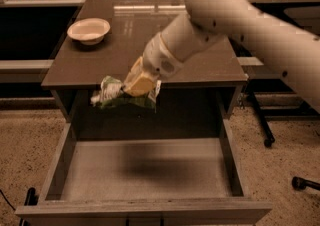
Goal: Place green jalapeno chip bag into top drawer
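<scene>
Green-and-white crinkled foil at centre-left of the frame: green jalapeno chip bag [120, 96], clamped in the gripper [137, 82], yellowish fingers closed on its upper right part. Bag held in the air, level with the front edge of the brown table [100, 65] and just in front of it, not touching the tabletop. Hanging over the rear part of the top drawer [150, 167], well above its pale flat bottom (no contact with bottom or side walls). Drawer pulled wide open toward the lower edge of the frame, dark shadow patch on the bottom left of centre. White arm [215, 15] coming in from the upper right, slanting down-left to the gripper. White bowl [88, 30] on the tabletop at upper left, well apart from the bag. Speckled floor [280, 165] on both sides; black chair-base caster [300, 183] at lower right.
</scene>
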Controlling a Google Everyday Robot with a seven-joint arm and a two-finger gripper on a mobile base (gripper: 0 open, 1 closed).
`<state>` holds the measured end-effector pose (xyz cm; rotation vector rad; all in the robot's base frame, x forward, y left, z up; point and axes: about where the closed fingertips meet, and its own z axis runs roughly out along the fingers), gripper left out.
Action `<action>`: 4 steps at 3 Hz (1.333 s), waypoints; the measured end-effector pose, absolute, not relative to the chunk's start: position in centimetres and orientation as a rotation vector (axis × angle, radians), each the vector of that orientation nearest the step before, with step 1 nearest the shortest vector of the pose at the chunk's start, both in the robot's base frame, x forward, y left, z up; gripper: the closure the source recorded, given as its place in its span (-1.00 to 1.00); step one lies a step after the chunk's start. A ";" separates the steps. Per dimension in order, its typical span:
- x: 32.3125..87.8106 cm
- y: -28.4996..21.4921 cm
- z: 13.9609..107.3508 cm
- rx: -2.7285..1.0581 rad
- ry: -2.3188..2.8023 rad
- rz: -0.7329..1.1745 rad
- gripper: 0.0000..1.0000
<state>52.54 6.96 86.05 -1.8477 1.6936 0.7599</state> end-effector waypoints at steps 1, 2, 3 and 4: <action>51.4 2.6 78.0 -1.722 1.811 0.687 1.00; 50.4 0.4 72.5 -1.707 1.833 0.711 1.00; 49.8 -0.8 68.8 -1.655 1.853 0.739 0.64; 49.8 -0.9 68.4 -1.648 1.856 0.741 0.15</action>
